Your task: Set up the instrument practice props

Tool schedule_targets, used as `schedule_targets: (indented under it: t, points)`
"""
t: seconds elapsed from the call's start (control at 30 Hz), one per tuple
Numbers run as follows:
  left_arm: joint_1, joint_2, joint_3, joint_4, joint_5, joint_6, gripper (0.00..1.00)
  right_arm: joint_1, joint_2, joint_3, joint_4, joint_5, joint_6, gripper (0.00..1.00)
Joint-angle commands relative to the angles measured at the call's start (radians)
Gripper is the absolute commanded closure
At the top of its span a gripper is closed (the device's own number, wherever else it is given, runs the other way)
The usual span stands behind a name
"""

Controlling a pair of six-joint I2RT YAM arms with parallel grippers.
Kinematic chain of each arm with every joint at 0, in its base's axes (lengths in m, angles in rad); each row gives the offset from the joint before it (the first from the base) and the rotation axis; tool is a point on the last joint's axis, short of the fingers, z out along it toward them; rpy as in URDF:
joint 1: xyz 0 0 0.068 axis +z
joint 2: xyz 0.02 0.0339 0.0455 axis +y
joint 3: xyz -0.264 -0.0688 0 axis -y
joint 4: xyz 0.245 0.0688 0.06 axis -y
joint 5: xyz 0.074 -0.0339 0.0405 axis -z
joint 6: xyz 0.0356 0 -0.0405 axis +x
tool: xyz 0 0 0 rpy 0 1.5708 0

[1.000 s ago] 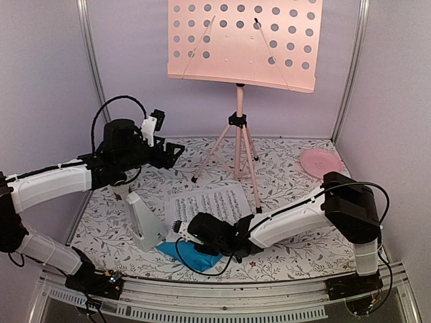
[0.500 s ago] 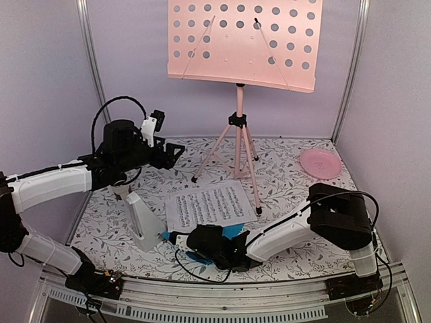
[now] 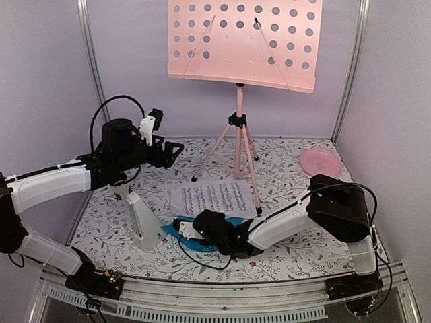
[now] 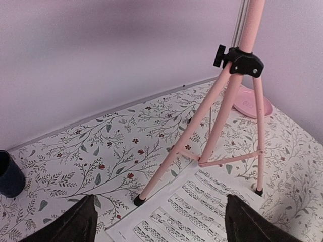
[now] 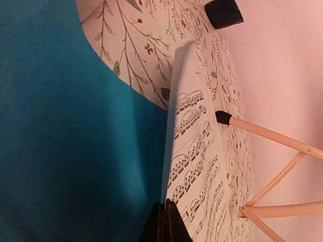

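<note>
The pink music stand's hole-punched tray (image 3: 242, 44) sits high on its tripod (image 3: 239, 145) at the back. A white sheet of printed music (image 3: 215, 197) lies by the tripod's feet, partly over a bright blue sheet (image 3: 201, 243). My right gripper (image 3: 194, 221) is low over both sheets. In the right wrist view its jaws (image 5: 165, 212) are shut on the white sheet's (image 5: 197, 151) raised near edge, with the blue sheet (image 5: 60, 126) beneath. The white metronome (image 3: 143, 222) stands to the left. My left gripper (image 3: 168, 151) hangs open above the table, nothing between its fingers (image 4: 75, 224).
A round pink plate (image 3: 320, 163) lies at the back right. A dark blue cup (image 4: 9, 174) stands at the back left. The tripod legs (image 4: 202, 126) spread just beyond the white sheet (image 4: 202, 212). Enclosure walls close three sides.
My right gripper closed its jaws on the white sheet's near edge. The sheet shifted away towards the tripod, uncovering more of the blue sheet. The left arm barely moved.
</note>
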Motion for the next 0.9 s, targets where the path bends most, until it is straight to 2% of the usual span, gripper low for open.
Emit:
schedule_targets:
  t: [0.0, 0.33, 0.53, 0.67, 0.73, 0.87]
  points:
    - [0.021, -0.030, 0.016, 0.002, 0.003, 0.018, 0.11, -0.023, -0.155, -0.050, 0.034, -0.096, 0.019, 1.00]
    - [0.064, -0.092, 0.057, -0.024, 0.031, 0.041, 0.06, -0.117, -0.437, -0.197, 0.014, -0.359, 0.125, 1.00]
    - [0.075, -0.097, 0.053, -0.021, 0.087, 0.034, 0.06, -0.195, -0.425, -0.209, 0.004, -0.410, 0.204, 1.00]
    - [0.075, -0.107, 0.024, -0.024, 0.160, 0.031, 0.08, -0.208, -0.434, -0.200, 0.000, -0.421, 0.235, 1.00]
    - [0.075, -0.126, 0.000, -0.018, 0.183, 0.040, 0.09, -0.216, -0.475, -0.211, 0.001, -0.463, 0.264, 1.00]
    - [0.074, -0.167, -0.033, -0.008, 0.324, 0.101, 0.10, -0.224, -0.583, -0.234, 0.003, -0.556, 0.283, 1.00]
